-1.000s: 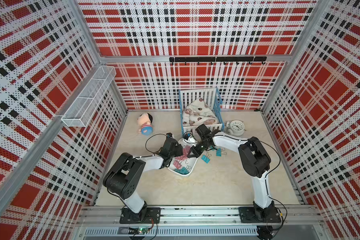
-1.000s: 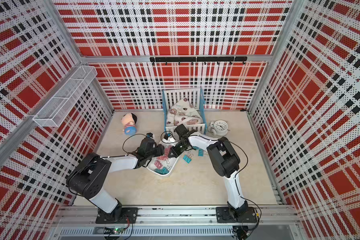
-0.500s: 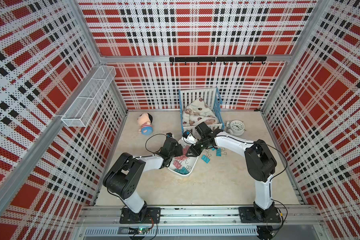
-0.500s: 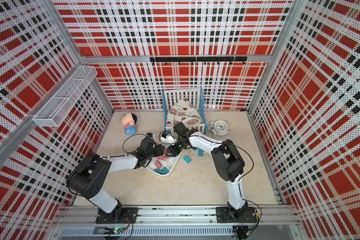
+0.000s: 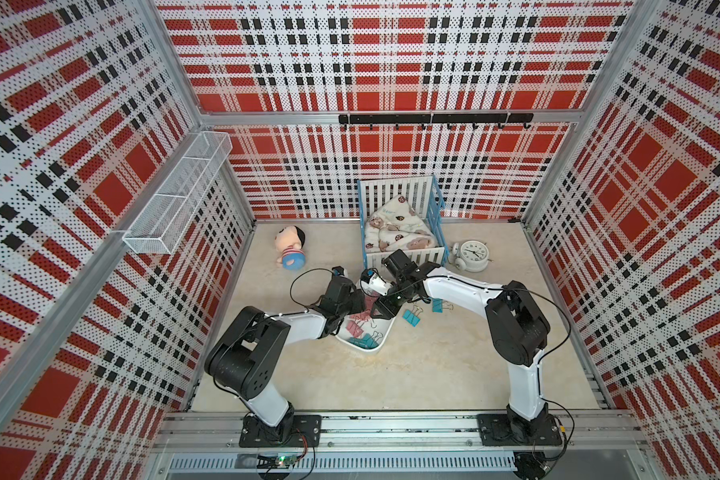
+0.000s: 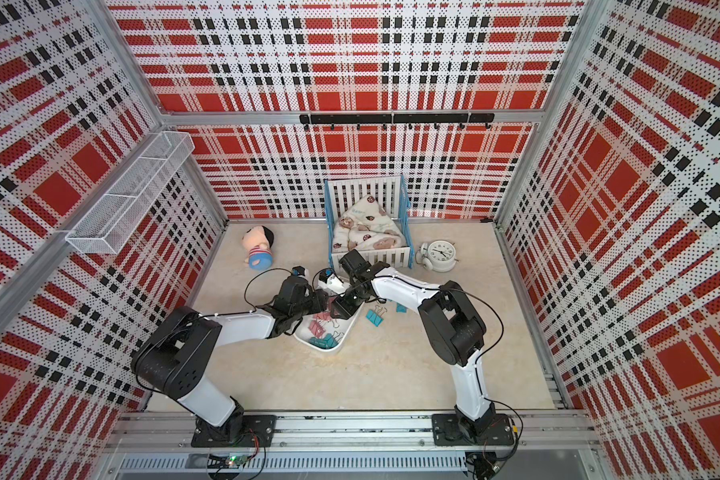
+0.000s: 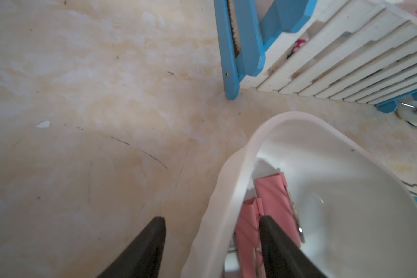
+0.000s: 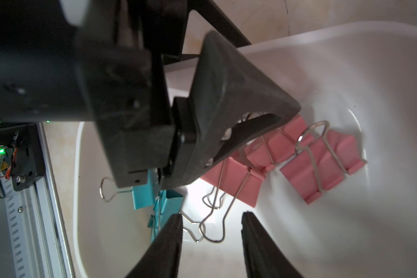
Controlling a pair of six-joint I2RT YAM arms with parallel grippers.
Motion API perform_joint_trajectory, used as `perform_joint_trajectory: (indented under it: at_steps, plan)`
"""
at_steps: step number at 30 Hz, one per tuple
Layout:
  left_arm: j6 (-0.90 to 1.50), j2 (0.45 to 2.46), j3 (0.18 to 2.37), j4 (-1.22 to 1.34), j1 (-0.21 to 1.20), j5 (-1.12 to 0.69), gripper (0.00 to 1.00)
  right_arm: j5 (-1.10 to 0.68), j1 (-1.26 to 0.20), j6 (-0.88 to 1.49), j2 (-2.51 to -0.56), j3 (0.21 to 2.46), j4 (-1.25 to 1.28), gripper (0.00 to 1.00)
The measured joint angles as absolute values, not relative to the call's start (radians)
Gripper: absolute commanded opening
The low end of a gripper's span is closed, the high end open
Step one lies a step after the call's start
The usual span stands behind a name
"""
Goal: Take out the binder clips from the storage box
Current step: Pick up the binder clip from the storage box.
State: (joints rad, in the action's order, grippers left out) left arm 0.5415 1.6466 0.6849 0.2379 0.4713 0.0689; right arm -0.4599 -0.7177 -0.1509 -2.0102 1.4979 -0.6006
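From my remote station I saw the beige tabletop (image 5: pixel 433 374) carrying everything. The white-and-blue slatted crib (image 5: pixel 391 193) stood against its far edge with a printed blanket (image 5: pixel 395 232) bundled inside. The storage box (image 5: pixel 368 350) lay near the middle of the tabletop, just in front of the crib, and both top views showed it (image 6: pixel 321 348) under the two arms' tips. A small doll (image 5: pixel 289 249) lay toward the far left corner, and a white alarm clock (image 5: pixel 472 253) stood beside the crib's right side.

The left gripper (image 7: pixel 211 217) straddled the box's rim (image 7: pixel 238 168). Its fingers (image 7: pixel 152 240) were apart, one outside over the tabletop and the other inside the box, with a gap showing on each side of the rim at the tips. The right gripper (image 8: pixel 211 216) hung over the inside of the box. Its fingers (image 8: pixel 258 245) were apart, with nothing between them, above the wire handles.

Most binder clips (image 8: pixel 231 180) were in the box. The pink binder clips (image 8: pixel 323 163) lay toward its far end and the teal binder clips (image 8: pixel 145 192) toward its near end. Two loose teal clips (image 5: pixel 411 318) lay on the tabletop just right of the box, the second of them (image 5: pixel 437 305) a little further right.
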Motion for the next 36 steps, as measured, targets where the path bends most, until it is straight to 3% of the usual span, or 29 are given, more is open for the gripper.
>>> perform_joint_trajectory:
  at_steps: [11,23,36]
  plan:
    - [0.542,1.644,0.68,0.245,0.471,0.069,0.68,-0.44,-0.727,-0.165,-2.039,1.498,-0.601,0.41]
    - [0.542,1.643,0.677,0.247,0.471,0.07,0.68,-0.422,-0.73,-0.171,-2.053,1.498,-0.612,0.21]
    - [0.542,1.641,0.673,0.254,0.471,0.07,0.68,-0.396,-0.73,-0.169,-2.046,1.502,-0.612,0.09]
